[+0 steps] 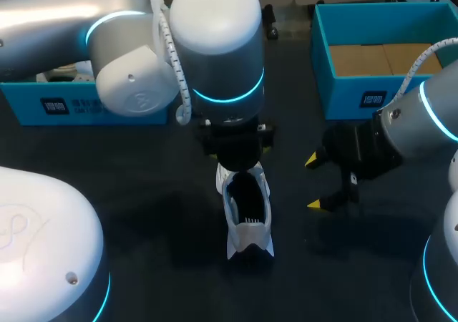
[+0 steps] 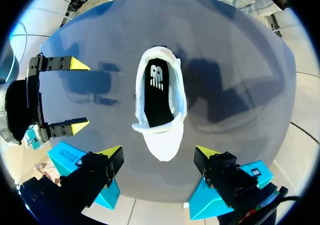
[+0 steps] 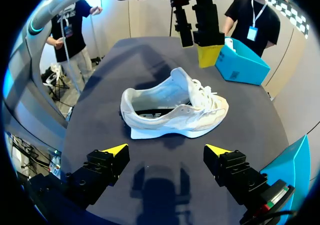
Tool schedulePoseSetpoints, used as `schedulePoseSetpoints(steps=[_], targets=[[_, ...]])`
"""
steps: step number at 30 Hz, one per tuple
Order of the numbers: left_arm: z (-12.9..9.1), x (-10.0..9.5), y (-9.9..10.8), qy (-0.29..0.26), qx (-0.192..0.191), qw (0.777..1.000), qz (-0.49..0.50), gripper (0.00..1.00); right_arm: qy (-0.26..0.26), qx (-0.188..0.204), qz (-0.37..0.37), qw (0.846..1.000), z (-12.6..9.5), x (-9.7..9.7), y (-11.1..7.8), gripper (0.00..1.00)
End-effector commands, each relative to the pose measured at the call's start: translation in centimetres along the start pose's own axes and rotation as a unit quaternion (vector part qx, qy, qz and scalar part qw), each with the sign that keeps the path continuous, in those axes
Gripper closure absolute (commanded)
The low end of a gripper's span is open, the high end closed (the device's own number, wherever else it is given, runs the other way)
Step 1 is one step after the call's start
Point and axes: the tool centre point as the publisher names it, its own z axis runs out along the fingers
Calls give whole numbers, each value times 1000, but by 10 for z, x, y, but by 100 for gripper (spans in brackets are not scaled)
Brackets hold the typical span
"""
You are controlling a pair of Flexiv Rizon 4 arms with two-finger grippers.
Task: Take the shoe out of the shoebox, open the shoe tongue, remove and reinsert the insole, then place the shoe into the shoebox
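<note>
Left gripper [image 2: 157, 150], fingers spread wide and holding nothing, hangs just above the toe of the white shoe [image 1: 247, 215]. It stands on its sole at the middle of the table [image 1: 143, 193], toe toward the far edge, with the dark insole [image 2: 157, 92] inside. Right gripper [image 3: 166, 149], fingers likewise parted and empty, hovers beside the shoe on the right-edge side. Blue shoebox [image 1: 343, 96] sits at the far right corner.

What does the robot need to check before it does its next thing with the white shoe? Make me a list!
1. Shoe out of the shoebox, standing on the table: ok.
2. Insole lying inside the shoe: ok.
3. Left gripper open, empty, above the shoe: ok.
4. Right gripper open, empty, beside the shoe, not touching it: ok.
5. Shoebox floor bare where it shows: ok.
</note>
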Motion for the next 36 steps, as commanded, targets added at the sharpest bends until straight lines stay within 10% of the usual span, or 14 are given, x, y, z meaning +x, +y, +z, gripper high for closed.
schedulePoseSetpoints(steps=[1, 36], targets=[[14, -5, 2, 6, 6, 1000, 5, 37, -2, 0, -1, 1000, 0, 2, -1, 0], [66, 11, -5, 43, 62, 996, 38, 52, -2, 0, -1, 1000, 0, 2, -1, 0]])
